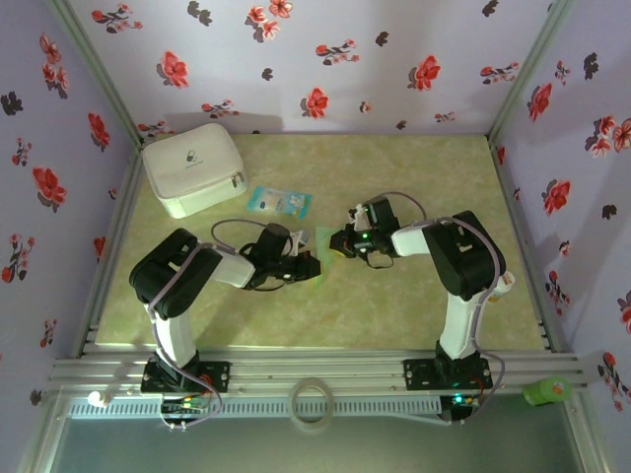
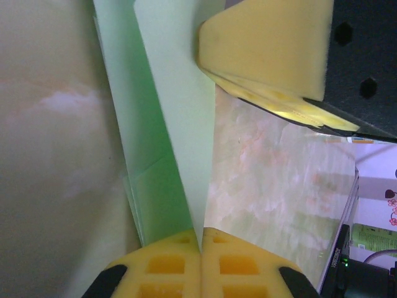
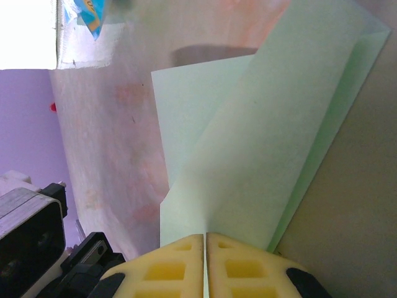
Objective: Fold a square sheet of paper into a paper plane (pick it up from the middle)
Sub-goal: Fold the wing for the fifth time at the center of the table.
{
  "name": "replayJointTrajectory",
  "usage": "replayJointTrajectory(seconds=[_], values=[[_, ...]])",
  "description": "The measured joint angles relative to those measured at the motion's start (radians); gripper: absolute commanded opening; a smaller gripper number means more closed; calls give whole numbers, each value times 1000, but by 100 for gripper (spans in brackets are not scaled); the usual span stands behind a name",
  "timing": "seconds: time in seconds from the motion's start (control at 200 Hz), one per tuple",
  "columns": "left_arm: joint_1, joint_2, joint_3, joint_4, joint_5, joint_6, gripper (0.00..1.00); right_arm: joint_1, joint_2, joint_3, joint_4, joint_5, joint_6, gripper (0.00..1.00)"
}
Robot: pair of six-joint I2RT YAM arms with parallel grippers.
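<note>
1. Square sheet of paper (image 1: 322, 236), creased into layers, sits mid-worktop (image 1: 414, 177) between left hand (image 1: 304, 266) and right hand (image 1: 340, 244); overhead it is mostly hidden, perhaps slightly lifted.
2. Left wrist view: left hand pressed together, pinching a folded edge.
3. Right wrist view: right hand likewise pinching a fold.

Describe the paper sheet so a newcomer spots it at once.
On the beige table, look mid-table where the left gripper and right gripper meet. The sheet is the thin pale-green folded paper pinched between them, unlike the bulky white pouch and blue-and-white packet behind.
</note>
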Motion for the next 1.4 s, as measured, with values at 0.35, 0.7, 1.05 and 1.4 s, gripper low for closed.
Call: replayJointTrajectory(seconds=[0.35,0.7,1.05,1.4], values=[[0,-2,7,-16,0,1,11,14,13,79,-179,58,-82,6],[-5,-31,38,-107,8,9,22,25,20,124,-267,90,-125,6],[-6,-51,45,-180,8,8,22,25,20,124,-267,89,-124,7],[-7,-53,100,-208,-21,7,28,25,20,124,-265,86,-121,7]])
